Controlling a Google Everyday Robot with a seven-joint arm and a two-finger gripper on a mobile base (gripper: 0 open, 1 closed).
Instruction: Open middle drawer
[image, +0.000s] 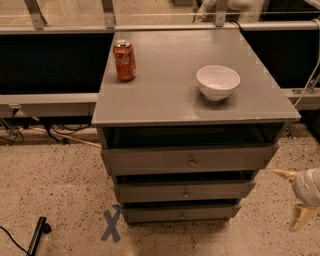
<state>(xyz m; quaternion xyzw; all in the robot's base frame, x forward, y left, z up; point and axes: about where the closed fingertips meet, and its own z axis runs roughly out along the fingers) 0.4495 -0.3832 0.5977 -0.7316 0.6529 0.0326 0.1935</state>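
Observation:
The grey cabinet has three drawers stacked under its top. The middle drawer (150, 192) is the second one, with a small round knob (186, 192) at its centre, and its front sits slightly out from the cabinet. My gripper (292, 197) is at the right edge of the view, to the right of the cabinet at about middle-drawer height. Its two pale fingers (282, 174) are spread apart with nothing between them, and it touches no drawer.
The top drawer (150, 161) and bottom drawer (150, 214) also stand slightly out. A red soda can (124, 60) and a white bowl (218, 82) sit on the cabinet top (165, 95). A blue tape X (111, 225) and a black cable end (37, 234) lie on the floor at left.

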